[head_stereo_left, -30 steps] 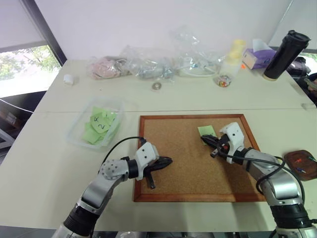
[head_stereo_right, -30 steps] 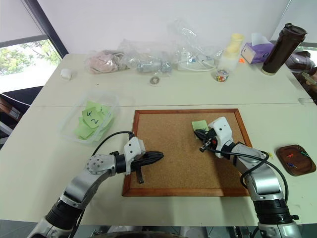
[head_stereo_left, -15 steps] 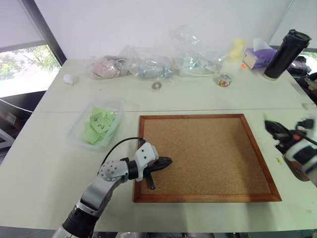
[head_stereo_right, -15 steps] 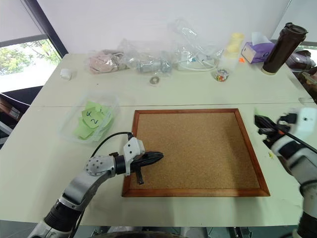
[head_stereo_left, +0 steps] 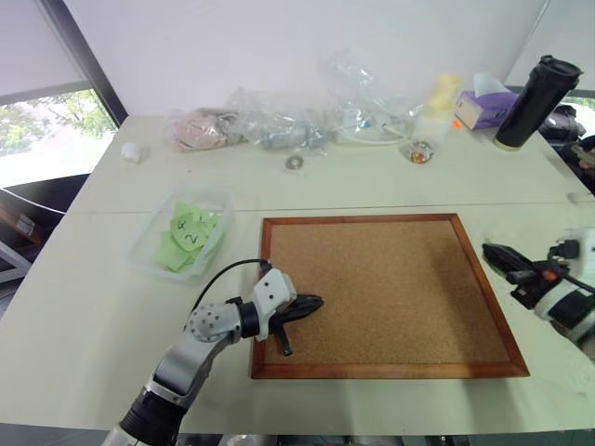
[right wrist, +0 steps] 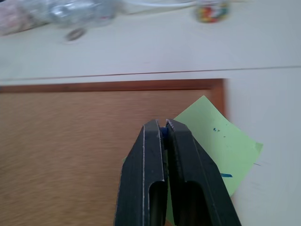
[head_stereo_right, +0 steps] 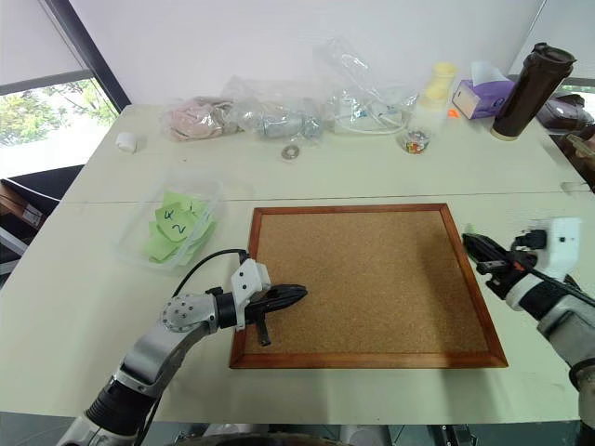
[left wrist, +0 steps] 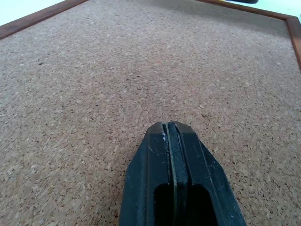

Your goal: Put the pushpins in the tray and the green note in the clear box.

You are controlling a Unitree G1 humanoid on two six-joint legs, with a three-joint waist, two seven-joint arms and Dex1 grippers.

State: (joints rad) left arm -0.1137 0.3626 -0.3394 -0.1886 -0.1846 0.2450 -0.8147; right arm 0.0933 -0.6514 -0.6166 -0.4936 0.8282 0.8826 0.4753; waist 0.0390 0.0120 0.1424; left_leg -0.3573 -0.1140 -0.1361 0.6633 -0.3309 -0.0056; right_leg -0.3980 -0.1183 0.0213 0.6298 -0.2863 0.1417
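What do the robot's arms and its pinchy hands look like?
Each arm is silvery grey metal tubing with a black section near the body. The left arm has a round knuckle dotted with small holes and a thin black cable looping over it. Both wrists wear a blocky white housing; the right one shows a small red spot. The left gripper and right gripper each end in two slim, glossy black fingers.

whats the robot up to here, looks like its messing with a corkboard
The right gripper is shut on a pushpin with the green note hanging from it, held past the right edge of the bare corkboard. The left gripper rests shut on the corkboard's left side. The clear box at the left already holds other green notes.
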